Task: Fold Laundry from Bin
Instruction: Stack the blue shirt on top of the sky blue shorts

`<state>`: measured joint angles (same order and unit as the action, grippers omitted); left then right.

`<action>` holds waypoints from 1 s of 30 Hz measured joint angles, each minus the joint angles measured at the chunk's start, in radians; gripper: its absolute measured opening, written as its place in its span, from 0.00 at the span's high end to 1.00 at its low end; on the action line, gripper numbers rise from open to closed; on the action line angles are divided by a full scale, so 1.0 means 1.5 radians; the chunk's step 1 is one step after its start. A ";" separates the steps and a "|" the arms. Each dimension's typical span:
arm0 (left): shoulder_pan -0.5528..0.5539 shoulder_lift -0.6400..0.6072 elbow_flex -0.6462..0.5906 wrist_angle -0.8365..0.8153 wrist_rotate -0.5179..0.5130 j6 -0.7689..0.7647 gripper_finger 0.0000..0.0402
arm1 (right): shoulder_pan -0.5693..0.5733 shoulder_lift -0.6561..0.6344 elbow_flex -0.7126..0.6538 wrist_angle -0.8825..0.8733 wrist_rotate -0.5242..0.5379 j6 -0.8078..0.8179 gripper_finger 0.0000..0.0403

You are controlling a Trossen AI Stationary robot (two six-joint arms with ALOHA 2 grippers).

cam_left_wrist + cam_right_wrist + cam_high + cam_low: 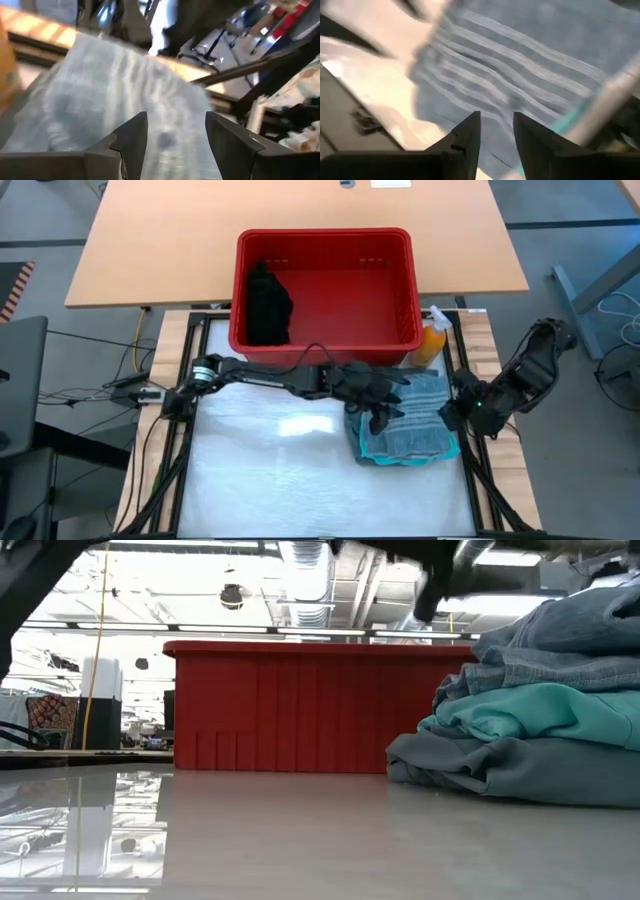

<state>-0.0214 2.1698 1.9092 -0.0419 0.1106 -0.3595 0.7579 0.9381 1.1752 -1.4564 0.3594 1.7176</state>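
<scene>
Jaws of the left gripper (378, 418) gape empty over the folded stack (410, 420), right gripper (447, 416) likewise at its three-o'clock edge. Striped cloth (520, 65) tops it, long axis twelve-to-six. Bin (325, 242) lies at twelve, long axis nine-to-three.

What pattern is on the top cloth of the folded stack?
Blue-grey with thin pale stripes in groups; the top cloth shows it best in the right wrist view.

orange spray bottle (431, 340) beside basket

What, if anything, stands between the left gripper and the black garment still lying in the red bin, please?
The bin's near wall does. The left gripper hovers open over the folded stack outside the bin, so it must go up over that wall to reach the black garment. Nothing covers the garment itself.
</scene>
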 joint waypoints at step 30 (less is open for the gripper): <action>0.139 0.024 0.012 -0.138 0.151 0.004 0.53 | -0.181 0.310 -0.002 0.178 -0.147 -0.227 0.93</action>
<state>0.1869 2.2059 1.9265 -0.2482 0.3367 -0.3533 0.4861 1.4034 1.1716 -1.1887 0.1383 1.3768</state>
